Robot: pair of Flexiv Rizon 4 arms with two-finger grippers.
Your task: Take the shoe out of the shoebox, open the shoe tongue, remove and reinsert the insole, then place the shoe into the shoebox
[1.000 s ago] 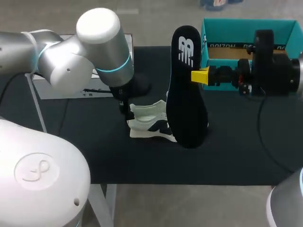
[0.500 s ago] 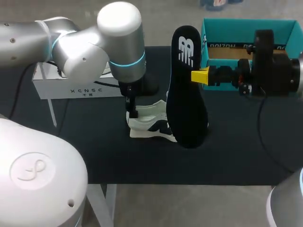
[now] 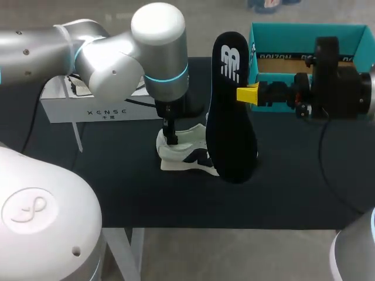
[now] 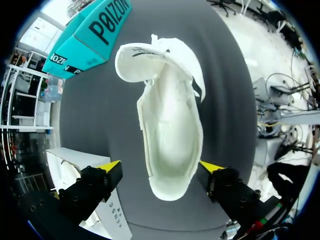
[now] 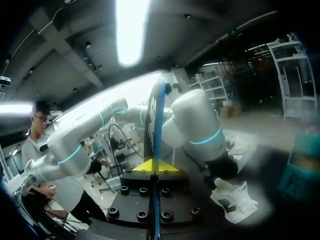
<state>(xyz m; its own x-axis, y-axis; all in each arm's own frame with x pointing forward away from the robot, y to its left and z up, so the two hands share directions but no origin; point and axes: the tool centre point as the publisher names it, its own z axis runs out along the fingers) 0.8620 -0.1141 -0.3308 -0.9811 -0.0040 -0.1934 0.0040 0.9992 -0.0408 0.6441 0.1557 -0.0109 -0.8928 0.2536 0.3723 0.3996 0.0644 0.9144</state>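
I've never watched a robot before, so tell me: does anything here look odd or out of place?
Only the black insole, which is out of the white shoe and held upright by the right gripper. The shoe stands empty under the open left gripper, outside the teal shoebox. Nothing looks damaged or spilled.

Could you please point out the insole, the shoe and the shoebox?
insole [image 3: 229, 132], head view, middle of its black face.
shoe [image 4: 170, 140], left wrist view, white lining inside its opening.
shoebox [image 3: 293, 34], head view, on its teal wall.
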